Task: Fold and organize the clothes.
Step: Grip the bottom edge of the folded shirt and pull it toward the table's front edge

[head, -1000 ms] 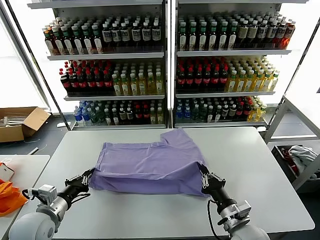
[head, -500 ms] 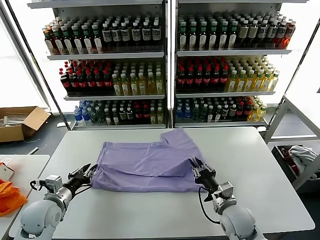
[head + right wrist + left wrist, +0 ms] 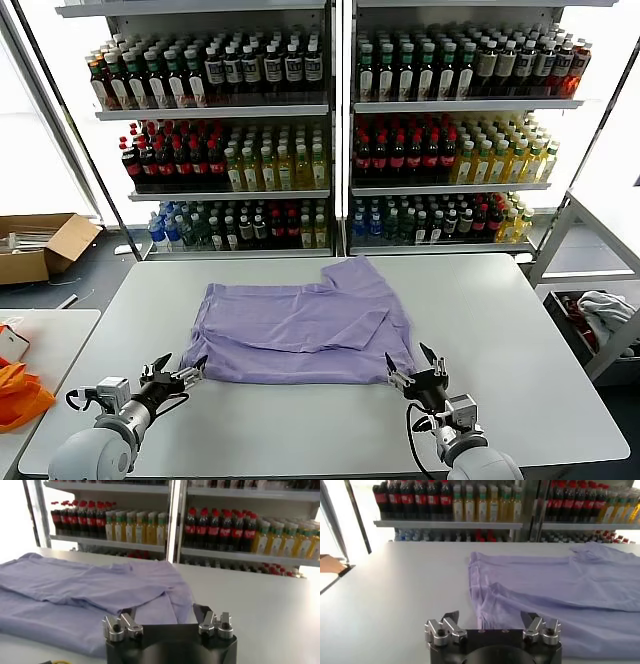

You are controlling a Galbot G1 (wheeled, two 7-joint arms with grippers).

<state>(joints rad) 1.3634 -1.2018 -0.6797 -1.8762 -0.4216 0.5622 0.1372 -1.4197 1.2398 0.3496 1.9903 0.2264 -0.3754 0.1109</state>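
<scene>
T-shirt [image 3: 305, 336] lies on table [image 3: 500, 310], bottle shelves [image 3: 340, 130] behind it, one gripper [image 3: 178, 374] at each near corner [image 3: 417, 374].

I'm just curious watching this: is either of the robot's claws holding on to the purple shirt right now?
No: in the head view the left gripper and right gripper both stand open just off the near edge of the T-shirt.

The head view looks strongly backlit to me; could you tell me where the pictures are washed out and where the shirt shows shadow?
Head view: the windows behind the shelves are blown out white at both edges; the T-shirt is evenly lit, with soft shadow under its folded flap. Left wrist view: glare whitens the far corner beside the shelves; the table shows a mild sheen. Right wrist view: white glare at the window edge.
</scene>
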